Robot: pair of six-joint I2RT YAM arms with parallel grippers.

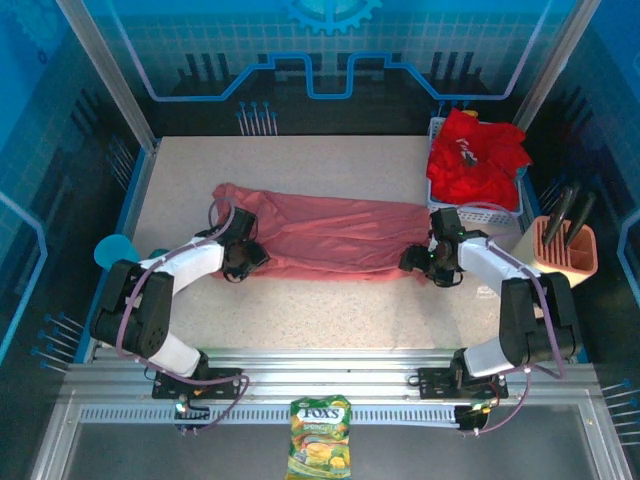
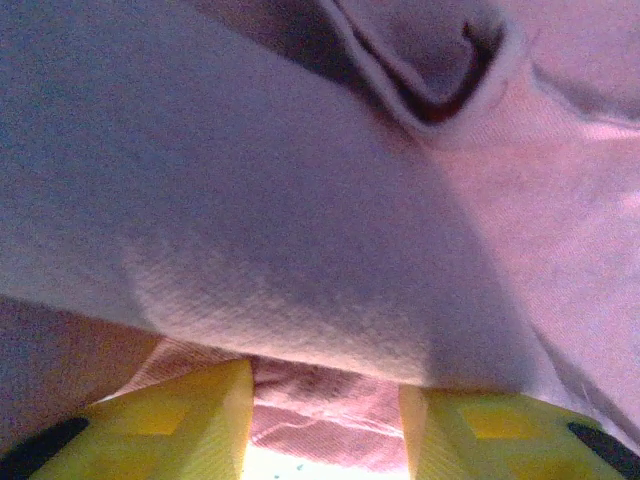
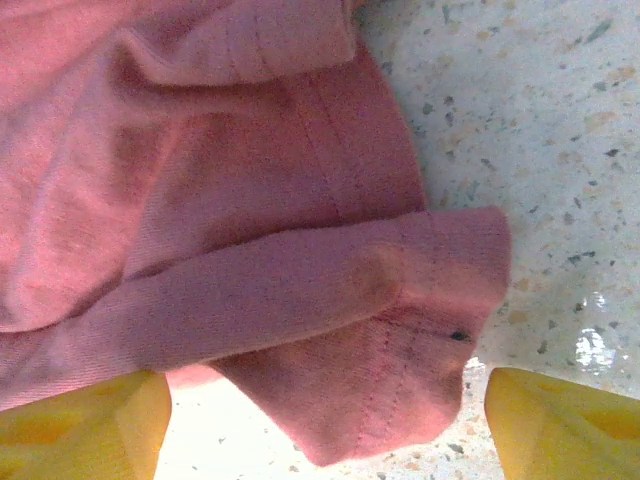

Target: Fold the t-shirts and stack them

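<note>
Salmon-pink t-shirt (image 1: 330, 235) lengthwise left-to-right across table (image 1: 330, 305); right hand (image 3: 325, 425) apart at its hem, left hand (image 2: 325, 430) grip unclear.

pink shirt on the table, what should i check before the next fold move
1. pink shirt stretched left to right across the table: ok
2. right claw open, with the shirt's corner lying between its fingers: ok
3. left claw gripping the cloth: cannot tell, fabric drapes over its fingers
4. cloth lying flat and smooth: not ok, it is wrinkled and doubled over at the right end
5. red shirts piled in the basket, apart from the pink one: ok
</note>
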